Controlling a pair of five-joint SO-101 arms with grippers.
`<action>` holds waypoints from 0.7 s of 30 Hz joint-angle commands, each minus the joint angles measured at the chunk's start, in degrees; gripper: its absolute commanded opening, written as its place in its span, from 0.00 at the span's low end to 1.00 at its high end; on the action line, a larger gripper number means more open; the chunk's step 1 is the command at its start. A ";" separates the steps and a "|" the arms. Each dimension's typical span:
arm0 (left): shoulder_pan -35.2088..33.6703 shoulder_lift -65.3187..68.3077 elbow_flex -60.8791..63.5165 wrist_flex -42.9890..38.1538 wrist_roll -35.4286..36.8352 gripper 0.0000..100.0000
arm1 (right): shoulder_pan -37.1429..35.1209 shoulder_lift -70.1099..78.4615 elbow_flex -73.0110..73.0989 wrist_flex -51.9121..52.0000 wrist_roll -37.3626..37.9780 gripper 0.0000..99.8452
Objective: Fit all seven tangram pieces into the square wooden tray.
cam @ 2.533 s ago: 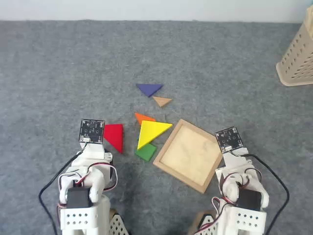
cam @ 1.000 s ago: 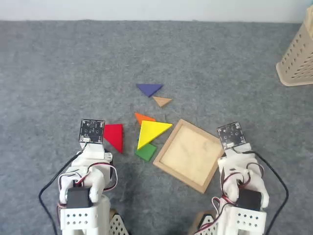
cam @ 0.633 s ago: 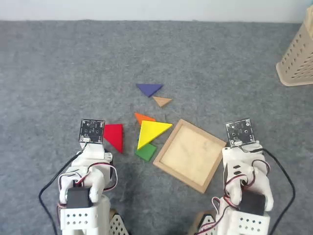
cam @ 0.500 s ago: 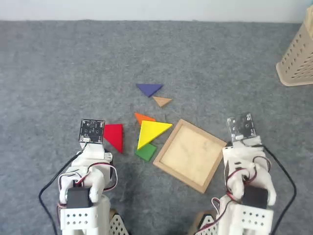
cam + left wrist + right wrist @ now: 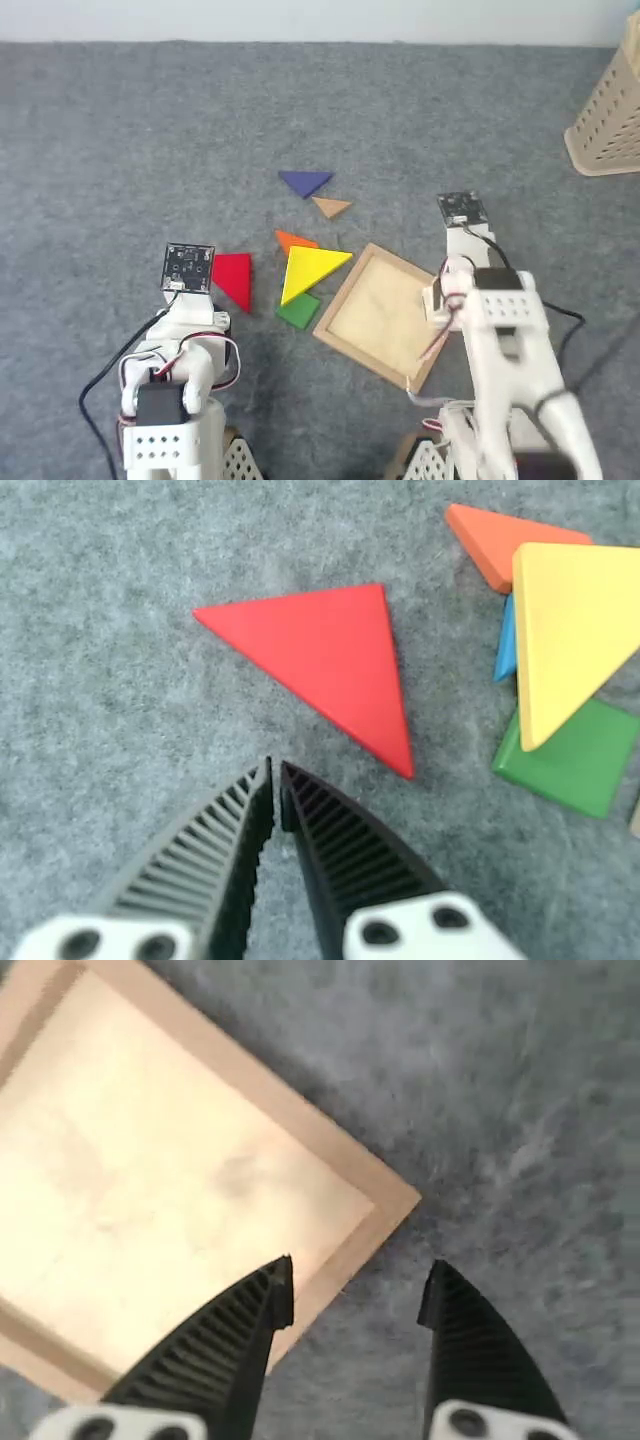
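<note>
The square wooden tray [image 5: 338, 338] lies turned like a diamond, with nothing in it. Left of it sit a yellow triangle [image 5: 310, 270], a green square [image 5: 298, 311], an orange triangle [image 5: 293, 240] and a red triangle [image 5: 235, 278]. Farther back are a dark blue triangle [image 5: 305, 181] and a tan triangle [image 5: 331, 206]. My left gripper [image 5: 276, 771] is shut and empty, just short of the red triangle [image 5: 320, 665]. A light blue piece [image 5: 504, 652] peeks from under the yellow triangle [image 5: 565, 630]. My right gripper [image 5: 360, 1270] hangs open above a corner of the tray [image 5: 385, 1200].
A beige slotted basket [image 5: 610, 110] stands at the far right edge. Grey carpet covers the whole surface, with free room at the back and on the left. The right arm [image 5: 495, 320] stretches over the tray's right side.
The right arm has risen and reached forward, ending over the tray's right corner. The left arm and all pieces have stayed where they were.
</note>
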 commanded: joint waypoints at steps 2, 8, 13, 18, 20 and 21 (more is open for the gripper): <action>-0.18 -0.35 -0.31 0.18 0.35 0.01 | -0.48 8.66 -4.04 -3.91 -9.23 0.21; -0.18 -0.35 -0.31 0.18 0.35 0.01 | -0.04 14.02 -4.04 -7.60 -9.32 0.20; -0.18 -0.35 -0.31 0.18 0.35 0.01 | 0.04 14.99 -4.04 -11.56 -9.05 0.04; -0.18 -0.35 -0.31 0.18 0.35 0.01 | 0.40 15.52 -6.95 -12.97 -2.37 0.01; -0.18 -0.35 -0.31 0.18 0.35 0.01 | 1.54 15.52 -9.23 -12.97 -0.18 0.01; -0.18 -0.35 -0.31 0.18 0.35 0.01 | 2.07 15.52 -10.55 -13.23 0.62 0.01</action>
